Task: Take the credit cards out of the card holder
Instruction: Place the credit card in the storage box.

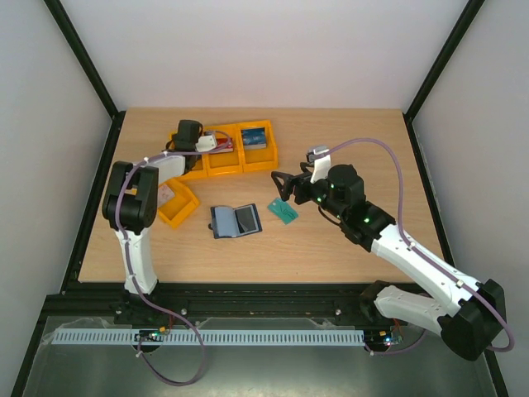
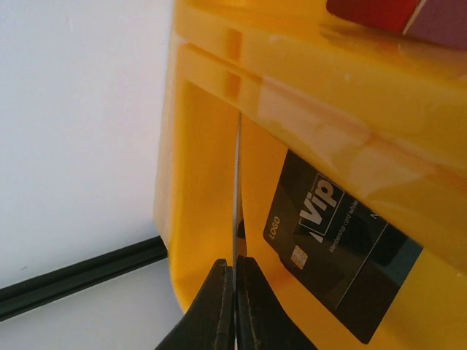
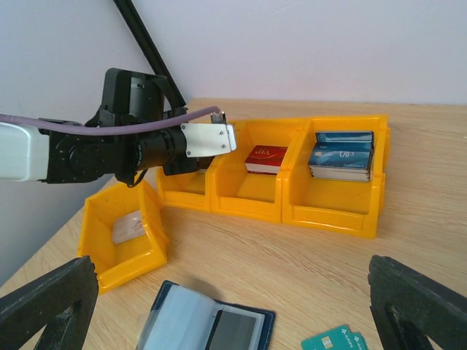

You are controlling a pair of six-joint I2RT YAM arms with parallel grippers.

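Pinches a thin credit card point(image 2: 237, 182) edge-on in closed left gripper point(image 2: 235, 268) at far-edge orange bin point(image 2: 197, 146). Hangs right gripper point(image 1: 283, 187) wide apart, empty, near card holder point(image 1: 236, 221).

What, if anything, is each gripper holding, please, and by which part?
The left gripper pinches a thin card by its near edge; the right gripper holds nothing.

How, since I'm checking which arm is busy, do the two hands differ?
The left hand is shut on a thin card, seen edge-on; the right hand is wide open. The left hand reaches into an orange bin; the right hand hangs near the teal card. Both are black.
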